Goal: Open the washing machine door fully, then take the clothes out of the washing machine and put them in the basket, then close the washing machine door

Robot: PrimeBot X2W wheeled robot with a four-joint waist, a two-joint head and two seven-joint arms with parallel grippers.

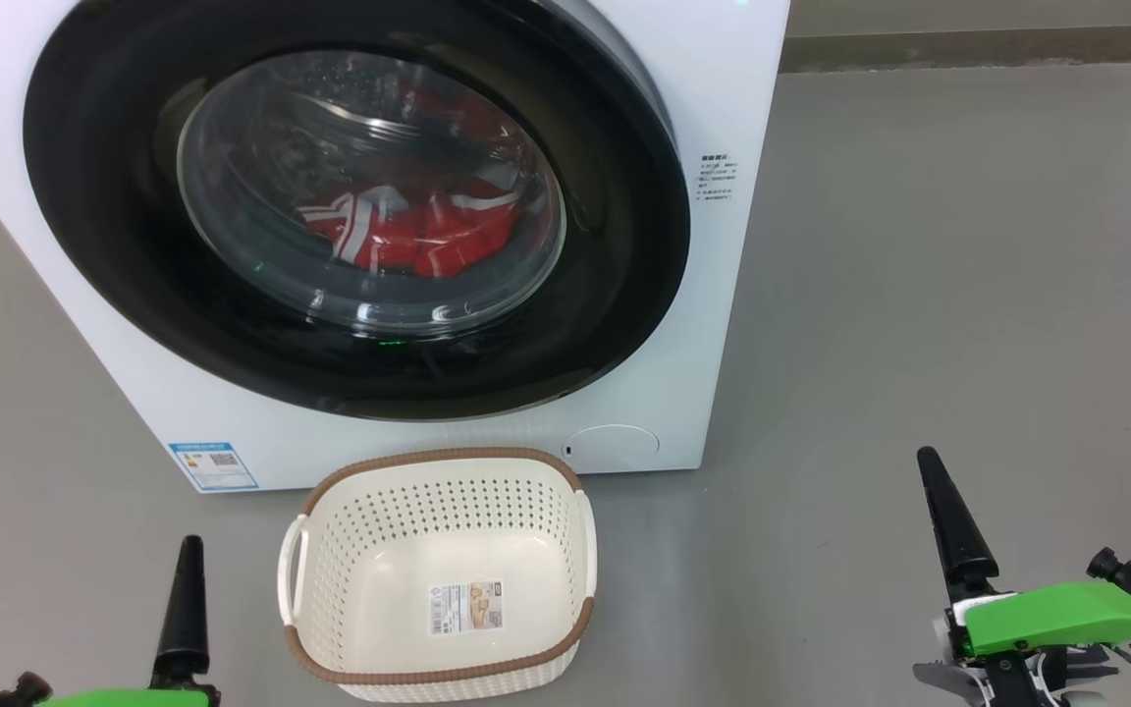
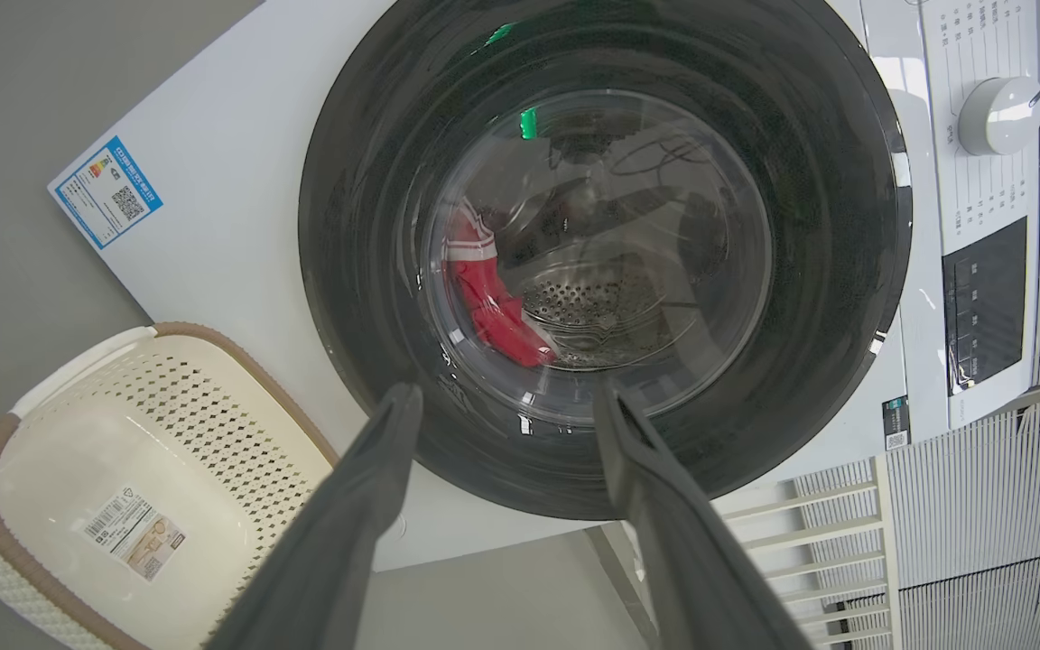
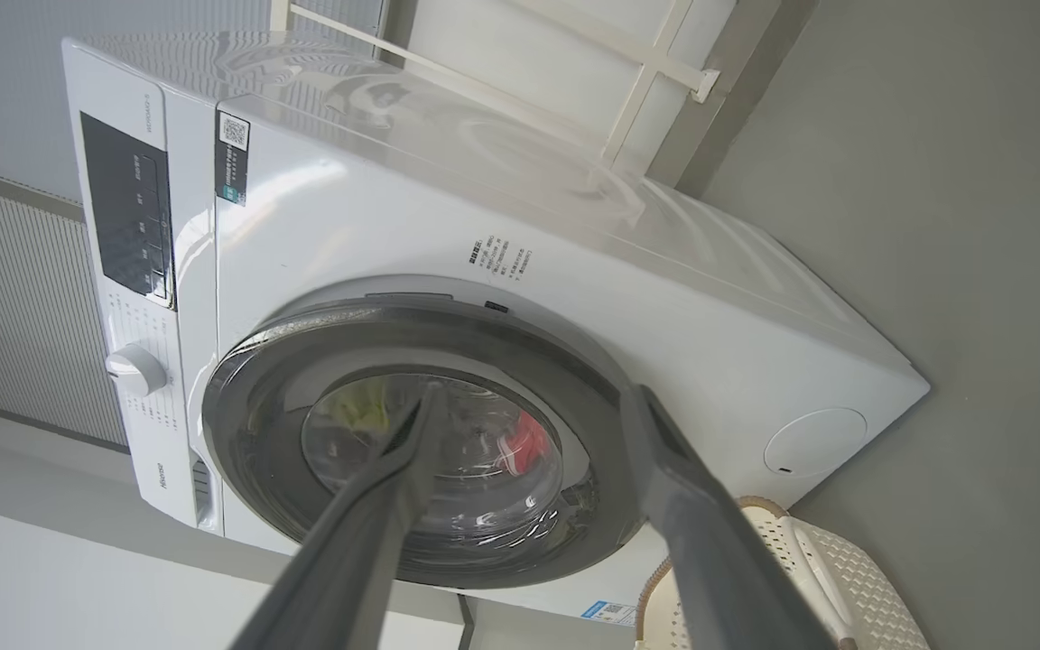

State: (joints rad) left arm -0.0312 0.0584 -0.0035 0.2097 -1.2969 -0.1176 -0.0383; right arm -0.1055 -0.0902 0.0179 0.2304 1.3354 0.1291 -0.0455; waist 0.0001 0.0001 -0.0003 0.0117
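Washing machine (image 1: 752, 245): white front-loader on the grey floor.
Washing machine door (image 1: 104, 216): shut, black-rimmed, bulging glass; likely to stop half-open if fingers slip off the rim.
Basket (image 1: 448, 459): empty, cream, just before the machine below the door; easily nudged by a reaching arm.
Clothes (image 1: 428, 241): red, white-striped, low behind the glass; could drop beside the basket.
Left gripper (image 2: 506, 393): spread wide, empty.
Right gripper (image 3: 535, 393): spread wide, empty.

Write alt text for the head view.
A white washing machine fills the upper left, red clothes with white stripes showing through the glass of its black-rimmed door. An empty cream basket sits on the grey floor just before it. The left gripper and right gripper rise from the lower corners.
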